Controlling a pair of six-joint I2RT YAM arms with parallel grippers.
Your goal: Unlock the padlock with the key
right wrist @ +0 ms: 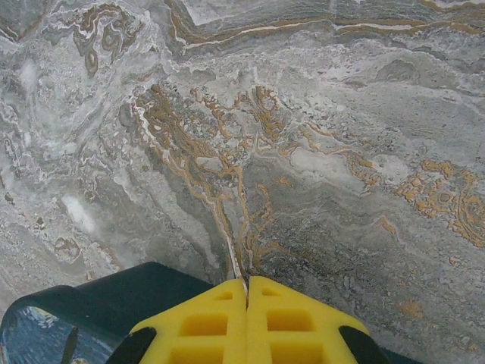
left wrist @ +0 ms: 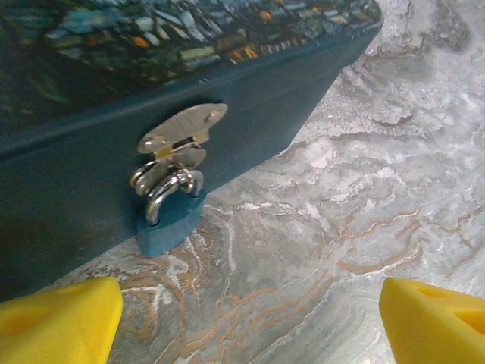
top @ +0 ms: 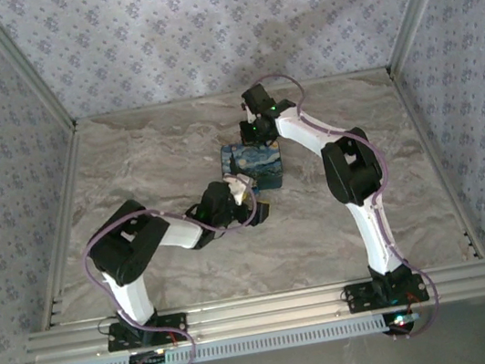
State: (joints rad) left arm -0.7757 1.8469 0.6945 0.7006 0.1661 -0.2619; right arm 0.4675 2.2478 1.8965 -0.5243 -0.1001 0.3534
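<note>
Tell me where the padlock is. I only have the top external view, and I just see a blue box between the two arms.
Observer: In the left wrist view, the padlock hangs from a silver hasp on the dark side of the box.
Operator: Is it off the table?
Observer: No, its blue body appears to rest on the table.
Operator: And the fingers?
Observer: The left fingers stand wide apart, short of the padlock, with nothing between them.
Operator: The right ones?
Observer: The right fingers are pressed together, with a corner of the box just beneath them.
</note>
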